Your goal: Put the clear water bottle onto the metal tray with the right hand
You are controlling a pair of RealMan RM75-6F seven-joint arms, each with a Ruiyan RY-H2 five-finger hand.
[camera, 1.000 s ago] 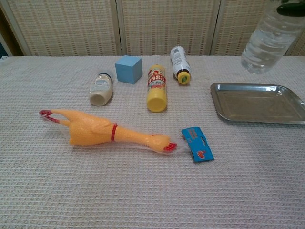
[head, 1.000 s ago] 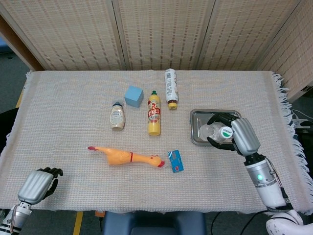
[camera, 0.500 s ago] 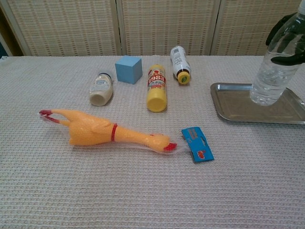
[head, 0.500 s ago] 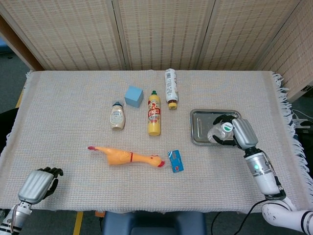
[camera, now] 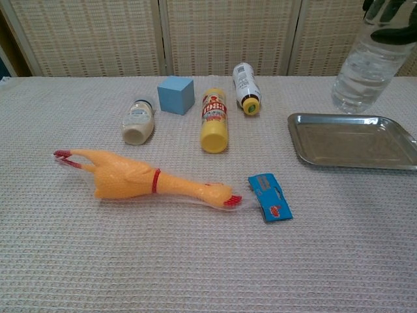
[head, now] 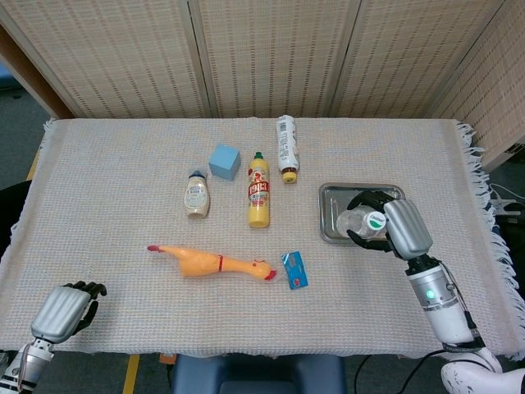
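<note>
Your left hand (head: 64,310) is hovering at the near-left corner of the table (head: 115,164), fingers curled in with nothing in them, held above the woven cloth; it shows in the head view only. Moving right, a rubber chicken (camera: 140,179) is lying on its side near the front, its head pointing right. Behind it, a small pale sauce bottle (camera: 137,122) is lying down, with a blue cube (camera: 176,94) standing just to its right and further back. Next, a yellow mustard-style bottle (camera: 214,120) is lying with its cap pointing away from you, and a white bottle with a yellow cap (camera: 245,79) is lying just beyond it to the right. A small blue packet (camera: 270,196) is lying flat just beside the chicken's head.

Further right, the metal tray (camera: 315,145) is sitting flat on the cloth. You are gripping the clear water bottle (camera: 368,62) in your right hand (head: 392,226), dark fingers wrapping around its upper part near the green cap (head: 376,220). In the chest view the bottle is hanging tilted in the air above the tray's far edge, its base clear of the metal. In the head view bottle and hand are overlapping the tray's right half.
</note>
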